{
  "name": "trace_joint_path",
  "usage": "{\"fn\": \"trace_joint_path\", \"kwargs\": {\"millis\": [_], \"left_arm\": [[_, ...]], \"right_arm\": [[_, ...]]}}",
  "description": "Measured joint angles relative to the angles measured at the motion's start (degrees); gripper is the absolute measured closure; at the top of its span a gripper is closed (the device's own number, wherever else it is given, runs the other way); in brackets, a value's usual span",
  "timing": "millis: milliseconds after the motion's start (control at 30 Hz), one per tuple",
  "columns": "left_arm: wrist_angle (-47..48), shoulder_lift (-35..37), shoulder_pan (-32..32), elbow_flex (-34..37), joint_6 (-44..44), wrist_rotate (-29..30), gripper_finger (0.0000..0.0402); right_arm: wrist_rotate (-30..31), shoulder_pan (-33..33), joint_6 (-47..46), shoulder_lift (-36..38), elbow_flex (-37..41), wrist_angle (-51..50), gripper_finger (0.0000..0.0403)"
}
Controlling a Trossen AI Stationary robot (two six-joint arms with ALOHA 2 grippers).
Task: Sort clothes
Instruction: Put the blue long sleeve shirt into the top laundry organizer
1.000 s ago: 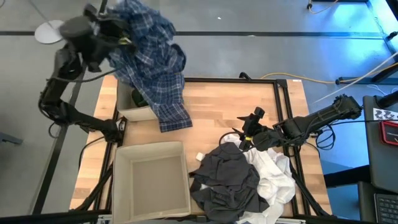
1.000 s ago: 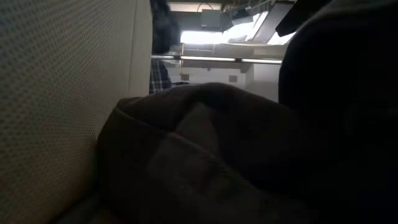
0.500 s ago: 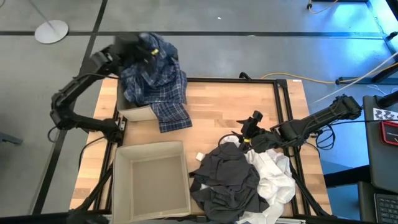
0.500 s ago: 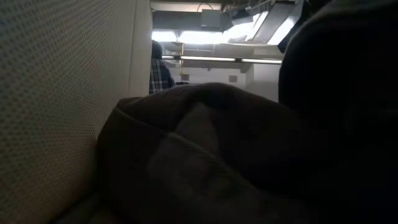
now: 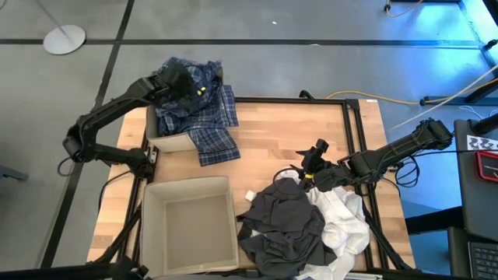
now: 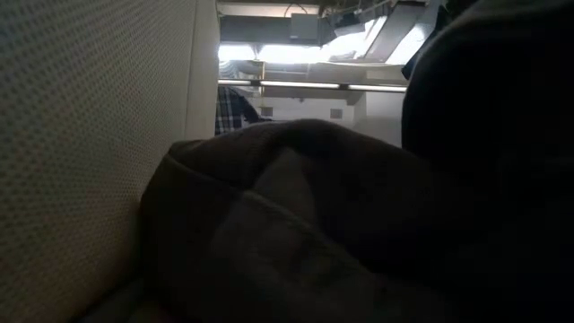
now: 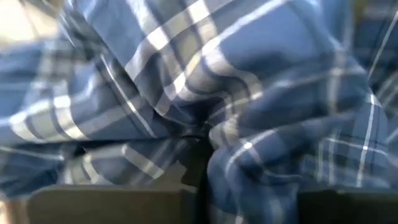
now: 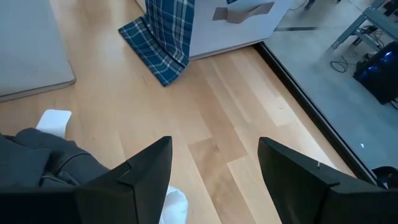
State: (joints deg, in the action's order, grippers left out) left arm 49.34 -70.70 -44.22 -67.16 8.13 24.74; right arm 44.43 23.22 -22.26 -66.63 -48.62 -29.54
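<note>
The blue-and-white plaid shirt (image 5: 198,113) lies bunched in the far-left beige box (image 5: 175,142). Its tail (image 5: 215,146) hangs over the box's right wall onto the table and also shows in the right wrist view (image 8: 163,43). My left gripper (image 5: 187,84) is low over this box, opening on the shirt. Plaid cloth (image 7: 249,93) fills its wrist view. The dark grey garment (image 5: 284,225) and the white ones (image 5: 346,225) lie piled at the near right. My right gripper (image 5: 311,167) is open and empty at the pile's far edge. The dark green garment is hidden. My left gripper is letting go of a bunched fold of the plaid shirt (image 7: 214,134) from above, pointing down into the box. The cloth wraps over the fingers and hides the place of contact. The shirt is slack and rests in the box, with its tail on the table.
A second beige box (image 5: 148,225) stands open at the near left. Its wall (image 6: 90,135) and the dark grey pile (image 6: 359,224) block most of the low view. Bare wood (image 5: 296,128) lies between the boxes and the pile. A white tag (image 8: 53,119) lies by the pile.
My left gripper has come down from high above the table's far left corner to just over the far-left box, carrying the plaid shirt. The shirt hung long below it and is now bunched in the box. Its tail has stayed on the table.
</note>
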Motion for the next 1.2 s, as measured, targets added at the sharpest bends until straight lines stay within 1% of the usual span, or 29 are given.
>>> {"fn": "trace_joint_path", "kwargs": {"millis": [100,200,233,333,400,467,567,633,733,800,867,933,1000,1067,1133,1200], "left_arm": [[3.3,-0.1,-1.2,-0.2,-1.6,-1.1,0.0297],[9.3,-0.2,-2.5,-2.1,-2.8,-3.4,0.0260],[11.4,-0.2,-2.8,-3.2,-3.5,-4.9,0.0249],[18.5,-0.2,-3.0,-7.5,-4.7,-12.3,0.0223],[21.6,-0.2,-2.5,-11.4,-4.7,-16.8,0.0210],[23.6,-0.2,-1.7,-15.4,-4.8,-18.2,0.0202],[22.6,0.3,-0.3,-20.4,-5.2,-18.5,0.0196],[20.3,1.1,1.3,-22.0,-5.2,-20.0,0.0194],[16.3,1.9,5.2,-21.9,-4.3,-27.5,0.0194],[14.9,1.6,9.2,-21.2,-4.0,-30.3,0.0194],[13.3,1.1,13.9,-20.0,-3.9,-29.8,0.0194],[11.5,0.6,18.5,-17.8,-3.1,-27.1,0.0194],[9.9,-0.2,23.0,-15.5,-1.3,-22.5,0.0194],[8.2,-1.1,26.9,-13.2,1.6,-16.6,0.0194],[6.9,-2.0,30.0,-11.3,4.2,-10.9,0.0194],[5.6,-3.0,32.3,-9.8,5.9,-7.0,0.0194]], "right_arm": [[0.0,0.0,0.0,0.0,0.0,0.0,0.0162],[0.0,0.0,0.0,0.0,0.0,0.0,0.0162],[0.0,0.0,0.0,0.0,0.0,0.0,0.0162],[0.1,0.0,0.0,0.0,0.0,0.2,0.0162],[0.1,0.0,0.2,0.0,0.0,0.2,0.0162],[0.1,0.0,0.2,0.0,0.0,0.6,0.0162],[0.1,0.0,0.2,0.0,0.0,1.2,0.0162],[0.1,0.0,0.2,0.0,0.0,1.2,0.0162],[0.1,0.0,0.2,0.0,0.0,1.2,0.0162],[0.1,0.0,0.2,0.0,0.0,1.2,0.0162],[0.1,0.0,0.3,0.0,0.0,1.2,0.0162],[0.1,0.0,0.5,0.0,0.0,1.2,0.0162],[0.1,0.0,0.7,0.0,0.0,1.4,0.0162],[0.1,0.0,1.0,0.0,0.0,1.6,0.0162],[0.1,0.0,1.5,0.0,0.0,1.7,0.0162],[0.1,0.0,1.6,0.0,0.0,1.9,0.0162]]}}
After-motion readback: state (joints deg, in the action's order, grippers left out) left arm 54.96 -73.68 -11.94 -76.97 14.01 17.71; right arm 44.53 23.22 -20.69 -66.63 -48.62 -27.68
